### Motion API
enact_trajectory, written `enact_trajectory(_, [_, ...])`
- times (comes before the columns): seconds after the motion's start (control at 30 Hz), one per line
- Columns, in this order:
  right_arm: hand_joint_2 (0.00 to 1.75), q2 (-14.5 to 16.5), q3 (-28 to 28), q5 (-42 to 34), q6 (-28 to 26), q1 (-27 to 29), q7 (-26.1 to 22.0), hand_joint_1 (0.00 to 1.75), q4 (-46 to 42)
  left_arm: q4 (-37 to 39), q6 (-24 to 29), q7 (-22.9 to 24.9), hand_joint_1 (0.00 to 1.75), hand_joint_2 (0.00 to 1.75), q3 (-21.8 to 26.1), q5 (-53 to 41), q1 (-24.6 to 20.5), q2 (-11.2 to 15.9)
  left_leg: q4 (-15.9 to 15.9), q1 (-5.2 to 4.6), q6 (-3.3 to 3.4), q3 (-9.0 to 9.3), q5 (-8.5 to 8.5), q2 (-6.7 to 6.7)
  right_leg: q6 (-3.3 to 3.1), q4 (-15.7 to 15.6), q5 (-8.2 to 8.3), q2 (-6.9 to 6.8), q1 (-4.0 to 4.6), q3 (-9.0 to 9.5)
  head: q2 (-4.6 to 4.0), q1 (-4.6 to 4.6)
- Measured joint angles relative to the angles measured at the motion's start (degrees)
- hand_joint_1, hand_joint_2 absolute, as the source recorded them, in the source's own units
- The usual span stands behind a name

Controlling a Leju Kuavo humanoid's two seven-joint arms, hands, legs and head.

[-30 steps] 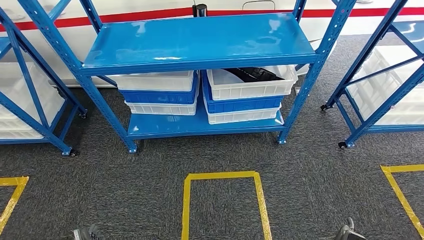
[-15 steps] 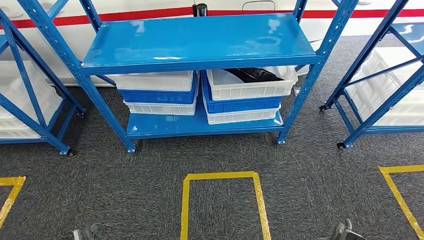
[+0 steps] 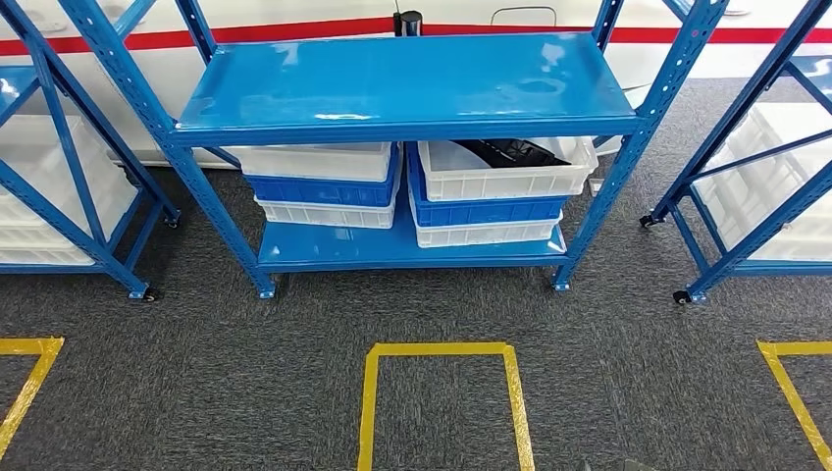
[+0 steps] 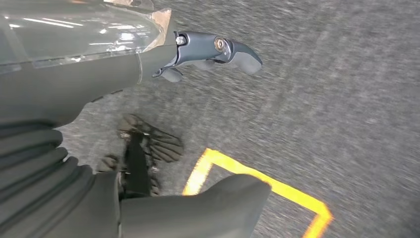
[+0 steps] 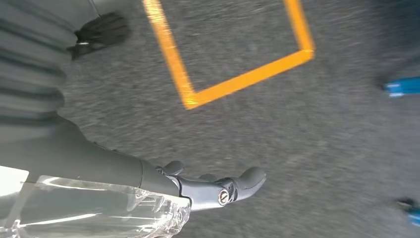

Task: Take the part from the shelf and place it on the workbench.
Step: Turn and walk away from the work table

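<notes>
Both hands, left hand (image 4: 218, 49) and right hand (image 5: 218, 191), hung empty with fingers loosely apart as the view had shifted slightly to the left, the dark part (image 3: 510, 152) untouched in its white bin (image 3: 505, 177).

Left hand (image 4: 218, 49) and right hand (image 5: 218, 191) empty, fingers apart.
</notes>
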Motion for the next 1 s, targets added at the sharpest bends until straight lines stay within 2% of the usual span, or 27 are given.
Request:
enact_trajectory(0.07, [1.75, -0.63, -0.03, 0.22, -0.29, -0.81, 0.61, 0.00, 3.47, 0.49, 0.89, 1.20, 0.00, 1.75, -0.02, -0.23, 0.33, 0.04, 1.75, 0.29, -0.59, -0.68, -1.29, 0.16, -0.68, -0.09, 0.21, -0.02, -0.34, 0.14, 0.00, -0.15])
enact_trajectory(0.1, [1.75, -0.89, -0.04, 0.30, -0.41, -1.11, 0.92, 0.00, 4.97, 0.70, 1.25, 1.62, 0.00, 1.75, -0.04, -0.36, 0.46, 0.05, 4.30, 0.43, -0.94, -1.82, -2.85, 0.26, -0.95, -0.14, 0.25, -0.05, -0.46, 0.17, 0.00, -0.26])
enact_trajectory(0.17, [1.75, -1.30, -0.04, 0.33, -0.56, -1.46, 1.23, 0.00, 7.28, 1.11, 1.57, 2.00, 0.00, 1.75, -0.07, -0.51, 0.67, 0.08, 11.66, 0.67, -1.56, -5.36, -6.56, 0.42, -1.29, -0.13, 0.20, -0.16, -0.38, 0.16, 0.00, -0.47])
enact_trajectory(0.2, [1.75, -1.46, -0.04, 0.33, -0.62, -1.56, 1.28, 0.00, 8.18, 1.27, 1.62, 2.08, 0.00, 1.75, -0.07, -0.51, 0.81, 0.10, 14.76, 0.77, -1.75, -6.97, -7.60, 0.49, -1.31, -0.13, 0.17, -0.21, -0.35, 0.15, 0.00, -0.46])
enact_trajectory(0.23, [1.75, -1.62, -0.04, 0.33, -0.66, -1.64, 1.33, 0.00, 8.90, 1.42, 1.64, 2.14, 0.00, 1.75, -0.07, -0.51, 0.94, 0.12, 16.09, 0.85, -1.81, -7.77, -7.60, 0.57, -1.32, -0.12, 0.14, -0.24, -0.34, 0.17, 0.00, -0.48])
enact_trajectory(0.27, [1.75, -1.76, -0.05, 0.33, -0.68, -1.73, 1.38, 0.00, 9.53, 1.54, 1.66, 2.19, 0.00, 1.75, -0.08, -0.51, 1.04, 0.13, 15.19, 0.90, -1.79, -7.47, -6.48, 0.66, -1.31, -0.12, 0.12, -0.24, -0.35, 0.21, 0.00, -0.47])
enact_trajectory(0.3, [1.75, -1.87, -0.05, 0.33, -0.70, -1.85, 1.45, 0.00, 10.03, 1.62, 1.68, 2.22, 0.00, 1.75, -0.08, -0.51, 1.08, 0.14, 12.28, 0.93, -1.66, -6.13, -4.61, 0.77, -1.30, -0.12, 0.11, -0.23, -0.38, 0.29, 0.00, -0.48])
enact_trajectory(0.37, [1.75, -2.02, -0.05, 0.35, -0.71, -2.15, 1.58, 0.00, 10.86, 1.69, 1.72, 2.23, 0.00, 1.75, -0.10, -0.52, 1.03, 0.21, 4.39, 0.82, -1.18, -2.22, -1.14, 1.08, -1.15, -0.12, 0.00, -0.21, -0.23, 0.44, 0.00, -0.47])
enact_trajectory(0.43, [1.75, -2.13, -0.04, 0.51, -0.78, -2.41, 1.80, 0.00, 11.45, 1.72, 1.80, 2.35, 0.00, 1.75, -0.15, -0.52, 0.96, 0.27, 0.51, 0.48, -0.65, -0.30, -0.21, 1.16, -0.71, -0.17, -0.19, -0.22, 0.04, 0.51, 0.00, -0.43])
enact_trajectory(0.5, [1.75, -2.23, -0.04, 0.93, -0.99, -2.60, 2.58, 0.00, 12.00, 1.77, 1.99, 2.67, 0.00, 0.87, -0.17, -0.51, 0.97, 0.31, 0.10, 0.12, 0.02, -0.12, -0.28, 0.98, 0.02, -0.49, -0.24, -0.29, 0.15, 0.68, 0.00, -0.43])
enact_trajectory(0.53, [1.75, -2.31, -0.04, 1.20, -1.16, -2.69, 3.24, 0.00, 12.28, 1.80, 2.10, 2.87, 0.00, 0.87, -0.17, -0.50, 0.99, 0.31, -0.20, 0.02, 0.31, 0.11, -0.09, 0.95, 0.31, -0.54, -0.27, -0.33, 0.16, 0.74, 0.00, -0.41])
enact_trajectory(0.57, [1.75, -2.39, -0.04, 1.55, -1.50, -2.77, 4.11, 0.00, 12.63, 1.83, 2.27, 3.13, 0.00, 0.87, -0.18, -0.52, 0.99, 0.30, -0.49, -0.02, 0.35, 0.40, 0.09, 0.91, 0.34, -0.85, -0.21, -0.36, 0.24, 0.83, 0.00, -0.35])
enact_trajectory(0.63, [1.75, -2.66, 0.00, 2.79, -2.87, -2.96, 6.83, 0.00, 13.47, 1.91, 2.84, 3.97, 0.00, 1.75, -0.20, -0.77, 0.96, 0.25, -0.83, -0.24, 0.13, 0.80, 0.30, 0.85, 0.05, -1.20, -0.13, -0.39, 0.33, 1.00, 0.00, -0.19])
enact_trajectory(0.67, [1.75, -2.75, 0.14, 3.76, -3.98, -3.02, 8.52, 0.00, 13.94, 1.97, 3.25, 4.51, 0.00, 1.75, -0.21, -0.97, 0.96, 0.24, -0.80, -0.40, 0.02, 0.85, 0.23, 0.81, -0.12, -1.49, -0.04, -0.40, 0.35, 1.12, 0.00, -0.12])
enact_trajectory(0.77, [1.75, -2.86, 0.79, 6.01, -6.60, -2.95, 11.76, 0.00, 15.06, 2.20, 4.07, 5.46, 0.00, 1.75, -0.22, -1.43, 1.01, 0.20, -0.77, -0.72, 0.25, 0.84, 0.12, 0.79, -0.04, -1.68, 0.00, -0.42, 0.15, 1.27, 0.00, -0.11])
enact_trajectory(1.0, [1.75, -2.99, 1.71, 6.45, -7.09, -2.92, 12.40, 0.00, 16.36, 2.31, 4.26, 5.61, 0.00, 1.75, -0.24, -1.68, 1.02, 0.04, -0.74, -0.88, 0.58, 0.83, -0.02, 0.80, 0.33, -1.97, 0.10, -0.41, 0.01, 1.46, 0.00, -0.12])
